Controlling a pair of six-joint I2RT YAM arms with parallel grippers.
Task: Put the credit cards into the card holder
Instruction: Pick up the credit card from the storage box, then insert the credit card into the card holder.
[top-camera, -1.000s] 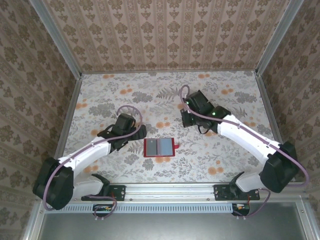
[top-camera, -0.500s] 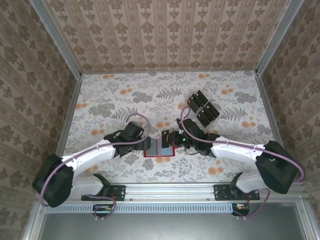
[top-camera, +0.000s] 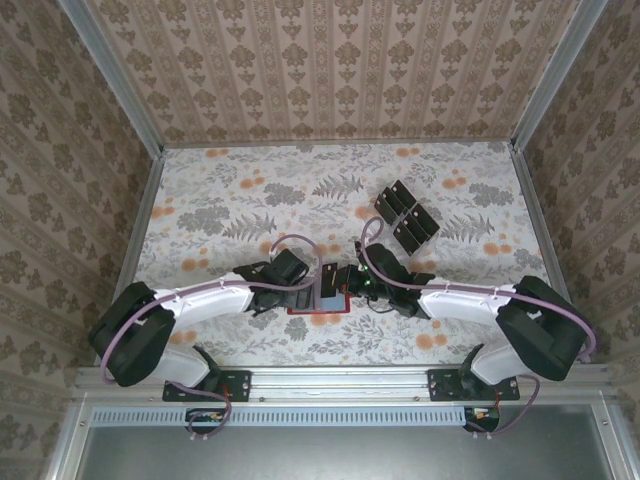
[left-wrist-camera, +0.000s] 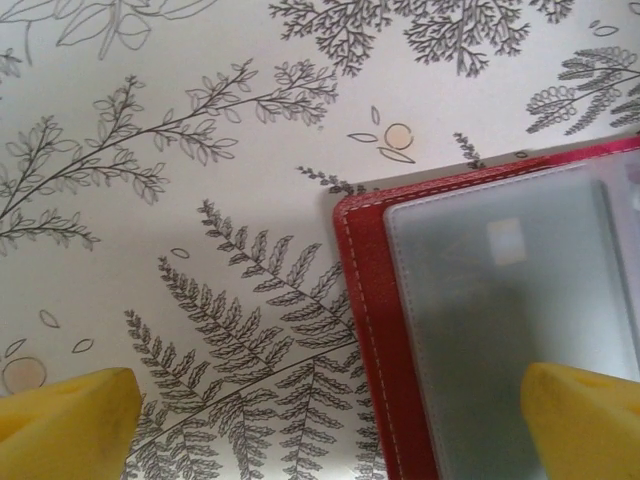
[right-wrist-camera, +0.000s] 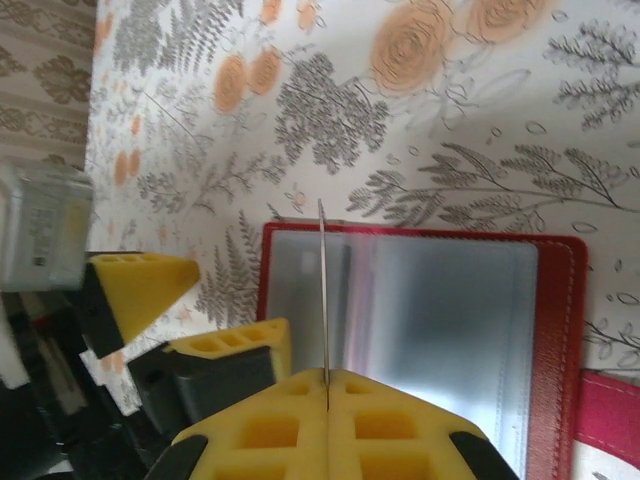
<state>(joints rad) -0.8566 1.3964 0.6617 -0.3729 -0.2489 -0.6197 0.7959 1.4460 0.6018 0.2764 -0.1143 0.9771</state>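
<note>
Lower centre of the overhead view: card holder (top-camera: 305, 309) lies open and flat on the flowered table (top-camera: 250, 180), both arms converging on it. Left gripper (top-camera: 300, 286) sits at its left edge, right gripper (top-camera: 345, 281) at its right, carrying a single card (top-camera: 330, 274) above the open face. Remaining credit cards (top-camera: 405, 215) sit in a dark cluster up and to the right, well apart from the holder.

Left wrist view: left gripper (left-wrist-camera: 325, 425) spread wide, nothing between the pads. Left fingertip (left-wrist-camera: 65, 420) low over bare table at lower left; right fingertip (left-wrist-camera: 585, 420) over the clear sleeve (left-wrist-camera: 510, 300) at lower right. Red stitched border of card holder (left-wrist-camera: 365, 330) runs down centre frame.

Right wrist view: right gripper (right-wrist-camera: 327, 395) closed tight on the single card (right-wrist-camera: 323, 290), seen edge-on as a thin upright line over the left half of the open card holder (right-wrist-camera: 575, 330). Closure tab (right-wrist-camera: 610, 420) at lower right. Left gripper fingers (right-wrist-camera: 140, 290) at left, beside the holder's edge.
</note>
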